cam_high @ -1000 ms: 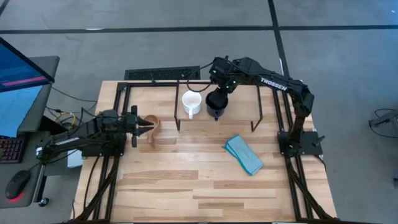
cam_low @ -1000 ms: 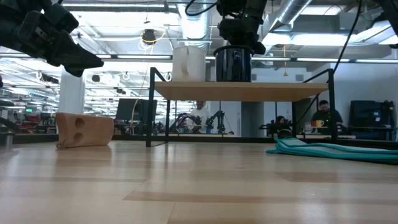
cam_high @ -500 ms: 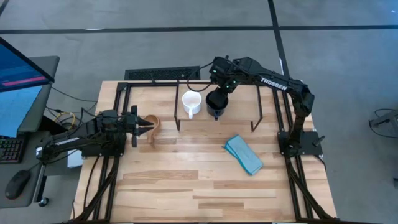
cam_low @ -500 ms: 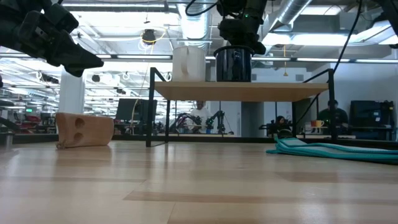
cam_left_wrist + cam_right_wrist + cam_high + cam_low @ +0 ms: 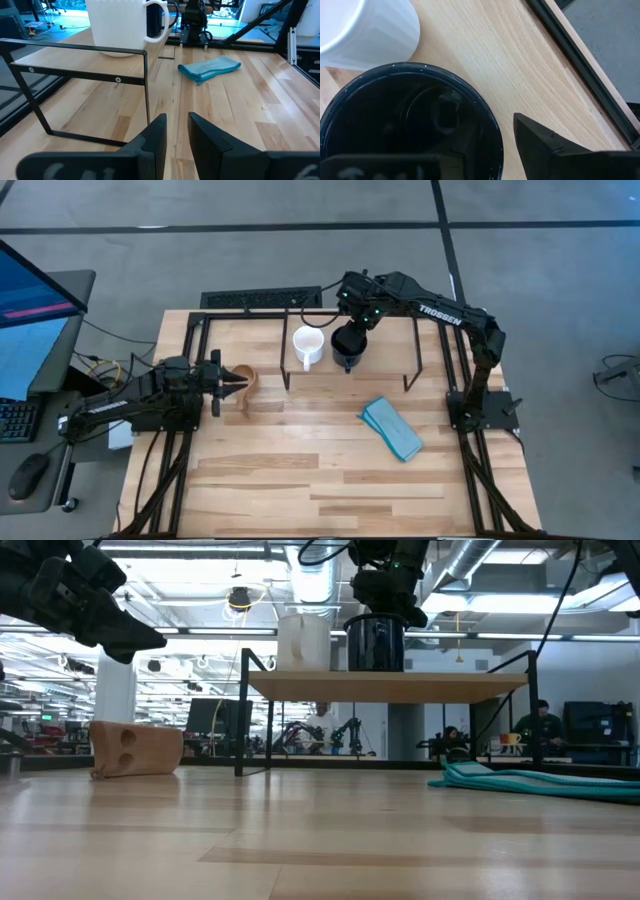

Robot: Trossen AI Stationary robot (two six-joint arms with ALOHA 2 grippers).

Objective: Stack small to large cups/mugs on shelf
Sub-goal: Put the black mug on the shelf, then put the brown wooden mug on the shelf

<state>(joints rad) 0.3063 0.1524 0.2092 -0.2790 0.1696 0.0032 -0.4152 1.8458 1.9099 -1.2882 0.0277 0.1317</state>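
Black mug (image 5: 347,343) on shelf (image 5: 385,345), rim between right end effector (image 5: 352,330) fingers

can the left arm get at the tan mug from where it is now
Probably yes. The left claw hangs just above the tan mug, which lies on its side on the table, clear of the shelf. Nothing sits between them.

Right tool (image 5: 349,340) points down, left tool (image 5: 238,384) narrowly parted, raised

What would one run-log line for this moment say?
right gripper: at black mug's rim on shelf | white mug: on shelf beside it | tan mug: on table | left gripper: above tan mug, empty
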